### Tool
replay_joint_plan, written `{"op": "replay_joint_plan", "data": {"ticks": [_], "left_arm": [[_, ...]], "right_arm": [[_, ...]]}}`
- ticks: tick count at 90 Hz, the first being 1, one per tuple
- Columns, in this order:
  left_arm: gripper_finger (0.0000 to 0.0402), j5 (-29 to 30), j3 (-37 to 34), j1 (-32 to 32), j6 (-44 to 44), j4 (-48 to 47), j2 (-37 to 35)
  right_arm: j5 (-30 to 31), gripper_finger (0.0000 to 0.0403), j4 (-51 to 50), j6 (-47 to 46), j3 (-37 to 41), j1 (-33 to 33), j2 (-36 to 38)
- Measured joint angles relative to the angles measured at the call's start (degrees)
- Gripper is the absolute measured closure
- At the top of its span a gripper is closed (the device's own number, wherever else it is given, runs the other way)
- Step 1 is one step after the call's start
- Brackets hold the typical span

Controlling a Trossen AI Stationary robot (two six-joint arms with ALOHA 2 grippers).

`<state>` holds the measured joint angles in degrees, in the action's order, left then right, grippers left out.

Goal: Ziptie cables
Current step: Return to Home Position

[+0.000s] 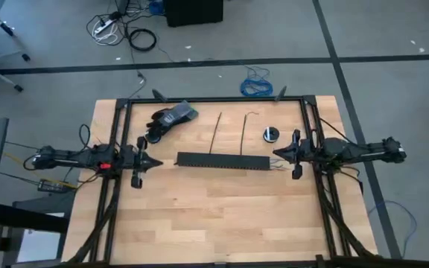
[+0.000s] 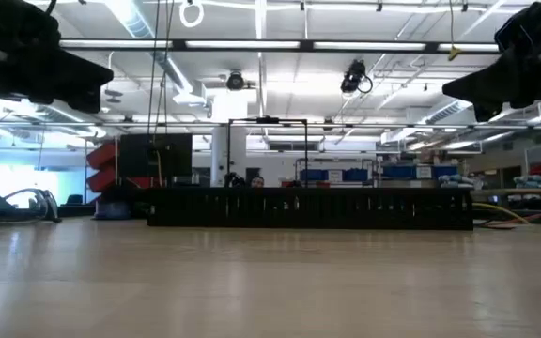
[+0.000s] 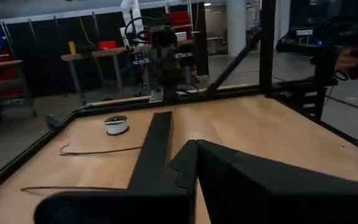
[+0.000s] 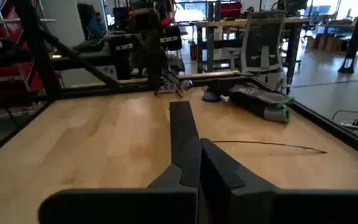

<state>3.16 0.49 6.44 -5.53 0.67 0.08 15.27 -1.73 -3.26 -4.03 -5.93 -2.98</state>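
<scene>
Both claws hang pinched shut and empty over the tabletop: left claw off the duct's left end, right claw off its right end, where cables poke out. Zipties lie just beyond.

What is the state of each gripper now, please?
Left gripper: closed, holding nothing.
Right gripper: closed, holding nothing.
</scene>
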Motion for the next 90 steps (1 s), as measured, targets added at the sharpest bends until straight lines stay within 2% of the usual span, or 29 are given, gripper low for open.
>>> {"op": "replay_joint_plan", "data": {"ticks": [90], "left_arm": [[0.0401, 0.3, 0.0, 0.0, -0.1, 2.7, 0.0]], "right_arm": [[0.0, 0.0399, 0.0, 0.4, 0.0, 0.0, 0.0]]}}
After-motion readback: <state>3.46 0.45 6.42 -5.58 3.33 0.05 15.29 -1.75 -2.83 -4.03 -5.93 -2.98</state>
